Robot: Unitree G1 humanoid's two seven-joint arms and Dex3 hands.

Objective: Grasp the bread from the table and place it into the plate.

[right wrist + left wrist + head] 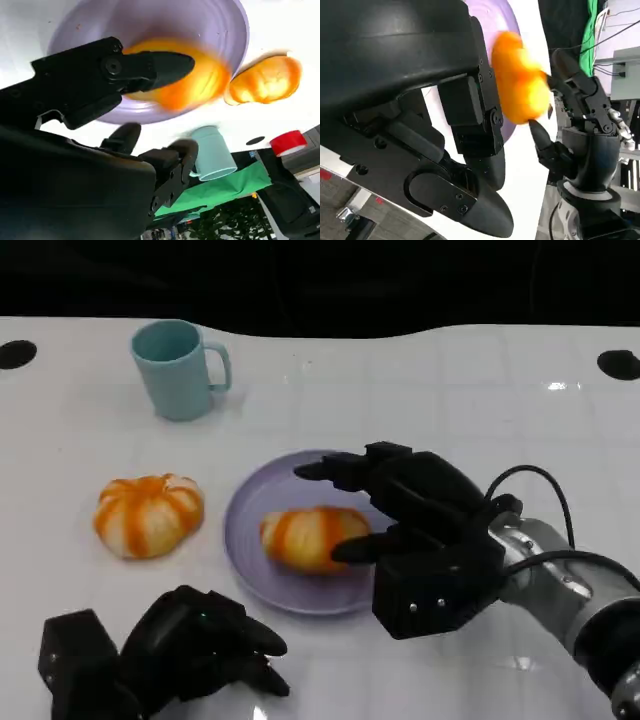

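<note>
Glossy orange-striped lobed bread roll point(308, 536) drops onto the smooth round lilac plate point(250, 550); right hand point(405, 515) spread beside it, holding nothing

R hand point(385, 515) fingers spread, extended; L hand point(190, 645) curled, low.

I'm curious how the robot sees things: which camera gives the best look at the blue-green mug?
The head view: the mug stands whole and sharp on the table, handle included. The right wrist view catches it partly behind the right hand. I can't make it out in the left wrist view.
</note>
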